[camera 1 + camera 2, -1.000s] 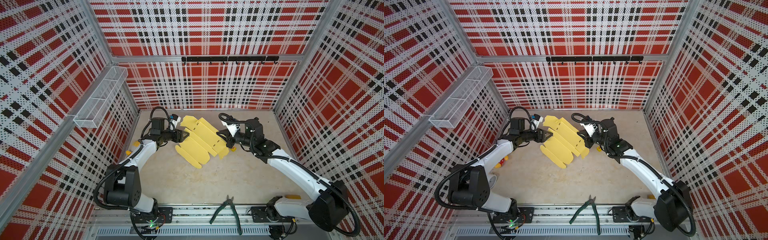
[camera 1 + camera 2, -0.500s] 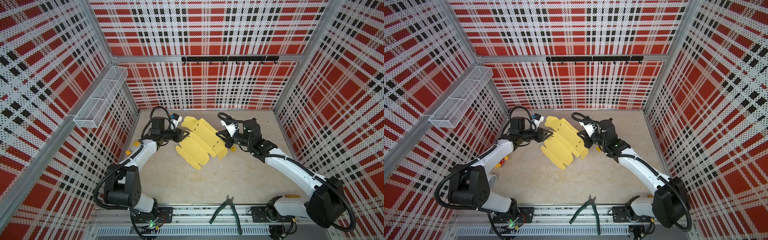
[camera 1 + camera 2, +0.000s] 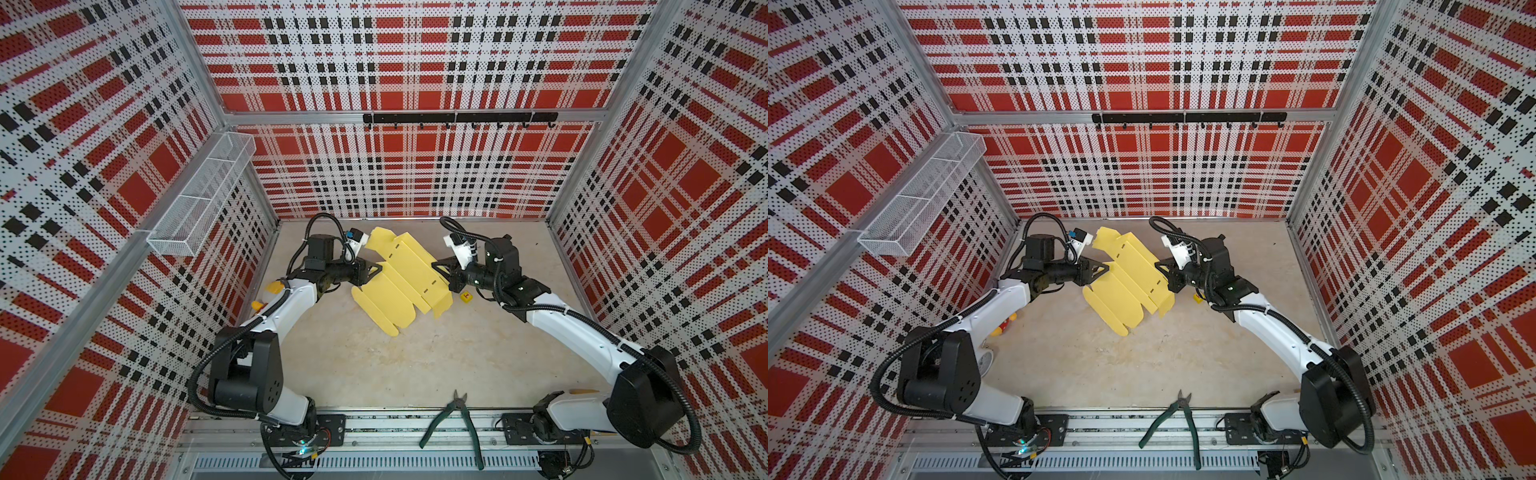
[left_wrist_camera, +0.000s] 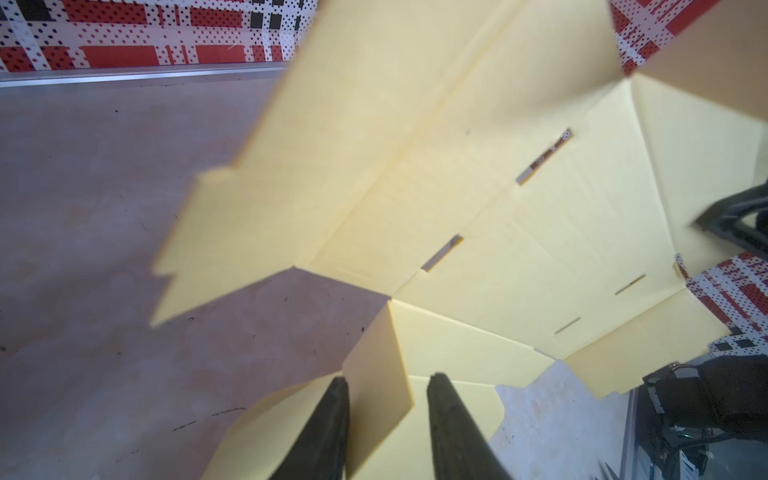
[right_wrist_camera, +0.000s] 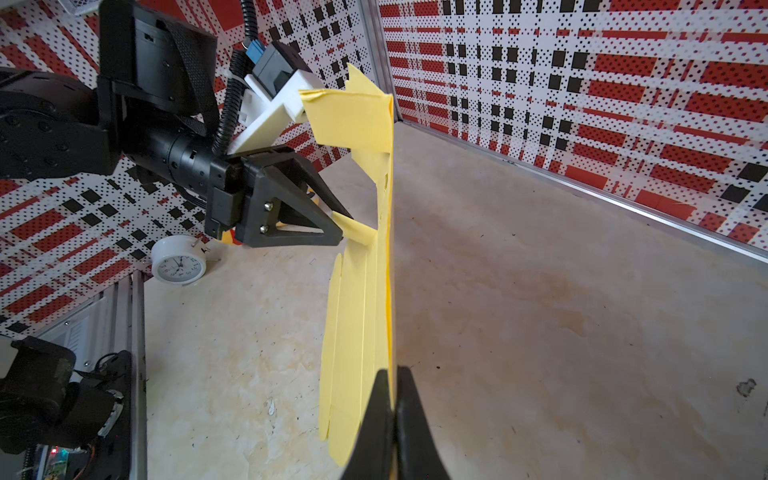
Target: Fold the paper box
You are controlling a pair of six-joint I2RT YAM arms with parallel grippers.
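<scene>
Paper box (image 3: 401,282) between left gripper (image 3: 376,270) and right gripper (image 3: 435,266)

The pale yellow die-cut cardboard sheet (image 5: 361,316) shows edge-on — right gripper (image 5: 392,374) pinching its edge, left gripper (image 5: 345,226) at a flap.

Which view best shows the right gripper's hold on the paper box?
The right wrist view: the right gripper is shut on the edge of the paper box, seen close up. Both top views show it small at the box's side; the left wrist view catches only a blurred dark bit of it.
</scene>
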